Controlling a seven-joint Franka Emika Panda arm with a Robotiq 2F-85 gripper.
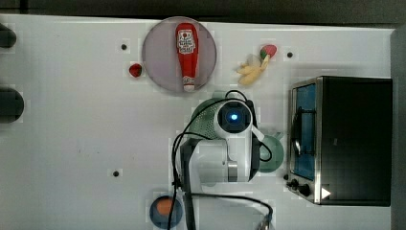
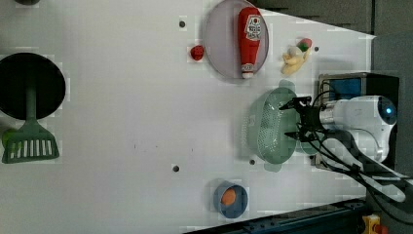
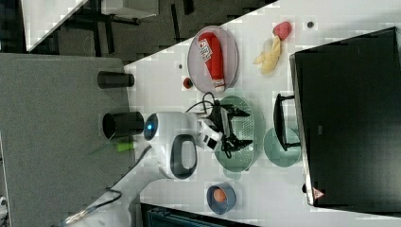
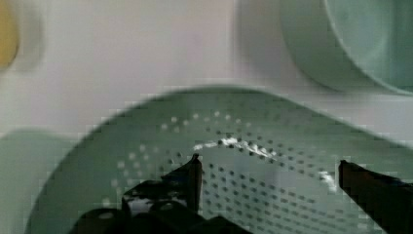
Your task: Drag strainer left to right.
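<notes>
We are looking at a gripper (image 2: 295,119) hanging wide open and holding nothing, its two black fingers (image 4: 187,178) spread apart over the perforated bowl of the strainer (image 2: 269,127). Directly beneath the hand, the pale green strainer is sitting on the white table (image 2: 122,122), and we are judging the drag as not yet begun: nothing is clamping the rim, and whether a fingertip is touching the plastic we cannot tell. What is left, as we are reading it, is to lower, catch the wall of the strainer and pull it across. Just beyond the hand, the mug (image 3: 282,147) is standing between the strainer and the toaster oven (image 3: 347,118), so it may be crowding the path. Farther out, a ketchup bottle (image 1: 186,55) is lying on the grey plate (image 1: 158,62), with a small blue bowl (image 2: 230,199) on the opposite side. The wrist view is giving us the holes and finger spread up close; the top view is hiding most of the strainer under the arm, while the left view is showing its full oval.
</notes>
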